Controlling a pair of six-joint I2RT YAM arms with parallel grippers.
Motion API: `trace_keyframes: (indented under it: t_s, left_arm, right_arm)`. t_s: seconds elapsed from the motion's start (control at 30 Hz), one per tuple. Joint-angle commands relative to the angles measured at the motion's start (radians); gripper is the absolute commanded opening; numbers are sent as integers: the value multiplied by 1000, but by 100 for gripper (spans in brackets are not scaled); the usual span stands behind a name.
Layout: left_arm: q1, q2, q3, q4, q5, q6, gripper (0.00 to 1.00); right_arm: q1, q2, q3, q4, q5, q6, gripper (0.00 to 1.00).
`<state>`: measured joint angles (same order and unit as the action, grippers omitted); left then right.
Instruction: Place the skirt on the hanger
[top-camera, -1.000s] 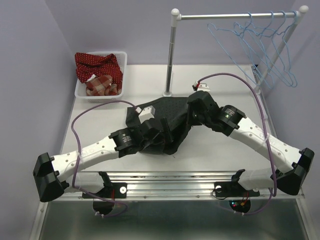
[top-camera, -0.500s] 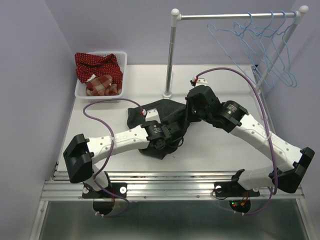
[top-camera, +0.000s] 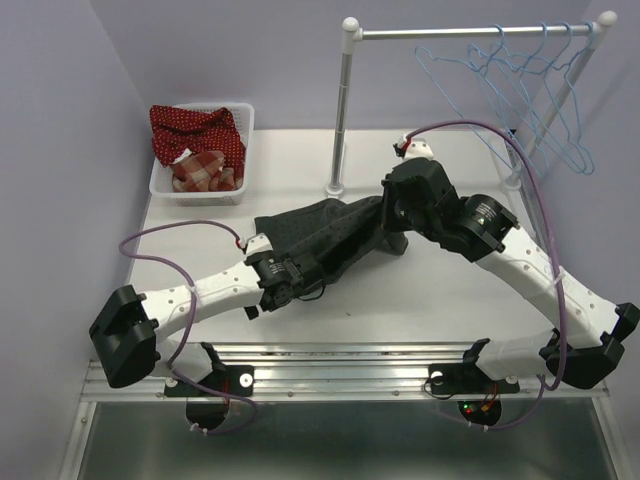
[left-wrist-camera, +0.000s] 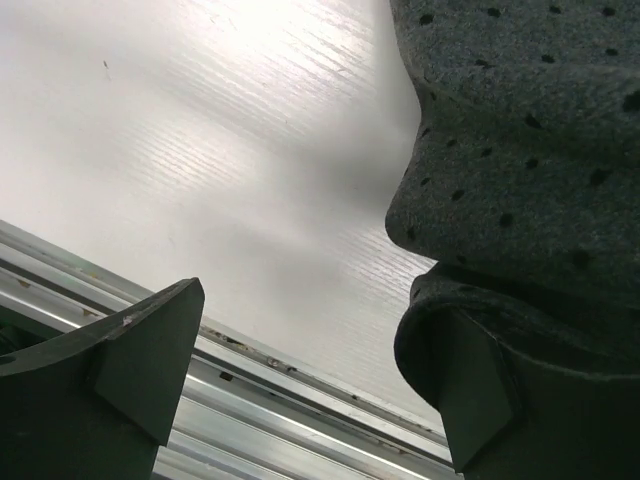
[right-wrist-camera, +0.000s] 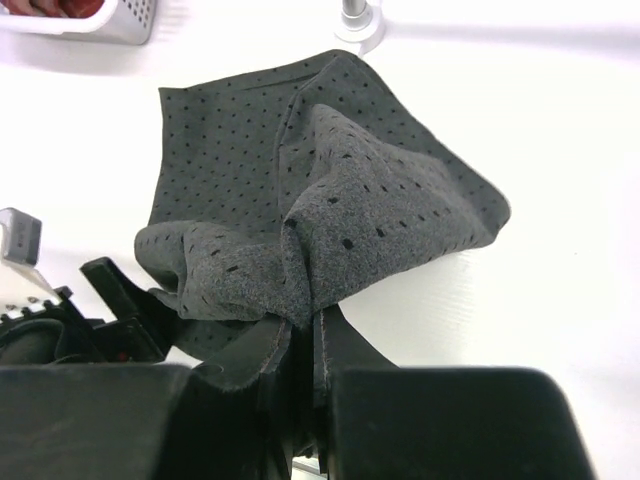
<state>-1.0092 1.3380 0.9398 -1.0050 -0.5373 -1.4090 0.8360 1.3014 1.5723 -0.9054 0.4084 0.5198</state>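
The dark grey dotted skirt lies bunched in the middle of the table, pulled up at its right end. My right gripper is shut on a pinched fold of the skirt, the cloth squeezed between its fingers. At the skirt's near left edge, my left gripper stands open. A fold of skirt drapes over its right finger, and the cloth's edge sits between the two. Several light-blue wire hangers, one the hanger, hang on the rail at the back right.
A white basket at the back left holds a red dotted garment and a plaid cloth. The rail's upright post stands just behind the skirt. The metal front rail lies close under the left gripper.
The right gripper has risen, lifting the skirt's right end. The left arm has pulled back towards the left, its gripper now at the skirt's near edge.
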Motion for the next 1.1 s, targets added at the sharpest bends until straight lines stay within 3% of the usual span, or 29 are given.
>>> trace_keyframes:
  t_s: [0.0,0.17,0.23,0.27,0.3,0.43,0.67,0.83,0.93,1.07]
  left_arm:
    - [23,-60,-35,-40,-6,5,99]
    - [44,-140,-29,-72,-3,5,97]
    - [60,-170,-16,-89,-22,8,79]
    - [78,-203,3,-101,-36,11,53]
    - [90,-220,20,-103,-55,16,40]
    - [147,-293,122,-64,-168,82,0]
    - [198,-320,391,40,-318,280,0]
    - [225,-281,682,190,-411,525,0]
    - [228,-289,761,320,-406,719,0]
    - [227,-306,867,440,-398,829,0]
  right_arm:
    - [-26,-33,69,17,90,-37,1]
    - [-75,-42,57,8,115,-46,1]
    - [-92,-53,42,2,121,-52,1]
    - [-103,-65,25,-6,113,-56,1]
    - [-103,-70,17,-10,109,-56,1]
    - [-103,-129,-58,-13,43,-41,1]
    - [-103,-257,-115,-43,30,-17,1]
    - [-103,-266,32,-30,30,-50,1]
    - [-103,-251,113,-20,-45,-86,1]
    - [-103,-223,262,-36,-141,-115,1]
